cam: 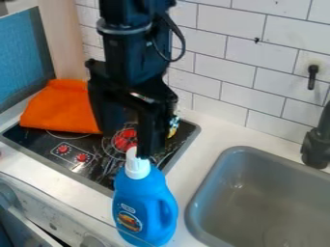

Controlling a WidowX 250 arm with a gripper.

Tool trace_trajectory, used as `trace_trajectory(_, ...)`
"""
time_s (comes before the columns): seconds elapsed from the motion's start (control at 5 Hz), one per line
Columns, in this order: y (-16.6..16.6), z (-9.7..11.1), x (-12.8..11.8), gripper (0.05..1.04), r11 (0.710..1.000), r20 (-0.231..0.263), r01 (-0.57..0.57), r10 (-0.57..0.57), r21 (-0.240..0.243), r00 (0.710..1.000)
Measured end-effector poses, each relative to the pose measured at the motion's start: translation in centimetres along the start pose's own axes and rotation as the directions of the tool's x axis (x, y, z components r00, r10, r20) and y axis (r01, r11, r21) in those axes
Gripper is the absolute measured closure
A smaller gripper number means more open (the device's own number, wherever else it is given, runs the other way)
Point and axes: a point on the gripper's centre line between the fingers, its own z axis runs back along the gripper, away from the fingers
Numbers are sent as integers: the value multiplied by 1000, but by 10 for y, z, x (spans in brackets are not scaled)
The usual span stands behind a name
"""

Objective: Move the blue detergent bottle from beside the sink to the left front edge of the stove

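The black gripper (125,142) hangs over the stove's front right area, its fingers apart. One fingertip overlaps the white cap (136,168) of a blue bottle (147,207) in the view; whether they touch, I cannot tell. Upright on the white counter, the bottle has a side handle and a label. Behind the gripper, an orange cloth (61,108) lies folded on the black stove (48,147). A small yellow and blue item (173,126) is partly hidden by the right finger.
At the right, a grey sink (216,169) is set into the counter (193,140), with a black faucet (315,147) at its back right. A white tiled wall (222,62) rises behind. Along the front left runs a panel with knobs (93,240).
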Motion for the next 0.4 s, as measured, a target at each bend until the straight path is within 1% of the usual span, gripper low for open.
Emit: trace_trajectory(0.4,-6,-15,0,83,1000,-41,-12,12,3,999)
